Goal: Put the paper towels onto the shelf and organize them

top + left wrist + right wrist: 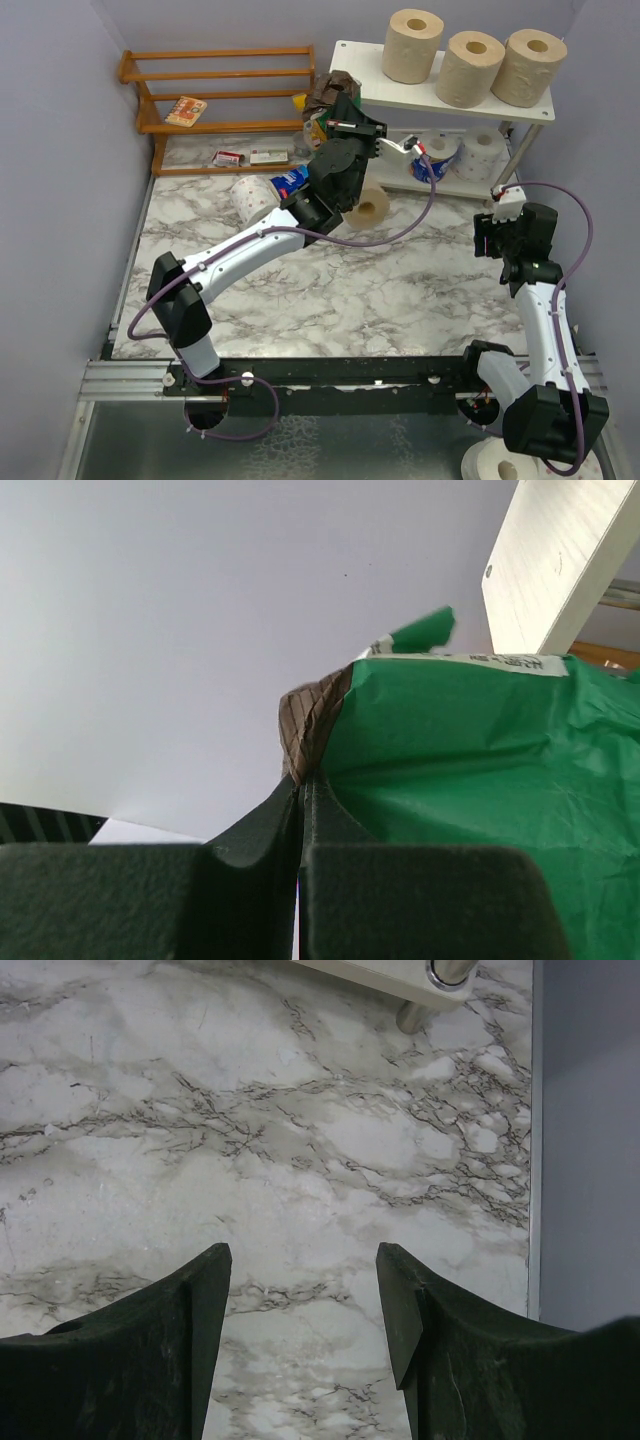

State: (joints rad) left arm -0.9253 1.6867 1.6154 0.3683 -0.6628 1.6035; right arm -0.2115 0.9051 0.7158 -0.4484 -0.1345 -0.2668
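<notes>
Your L arm stretched far fwd, L gripper (300, 785) raised, fingers pinched tight on snack bag (450, 780) edge, your R arm folded back, R gripper (303, 1260) pointing down, jaws wide apart

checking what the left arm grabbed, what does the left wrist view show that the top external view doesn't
Only the left wrist view: the left gripper pinched shut on the brown corner of the green snack bag. Only the top external view: three tan paper towels standing on the top tier of the shelf, more rolls on its lower tier, and the wooden rack. Both: the bag, with the shelf's white edge beside it.
</notes>
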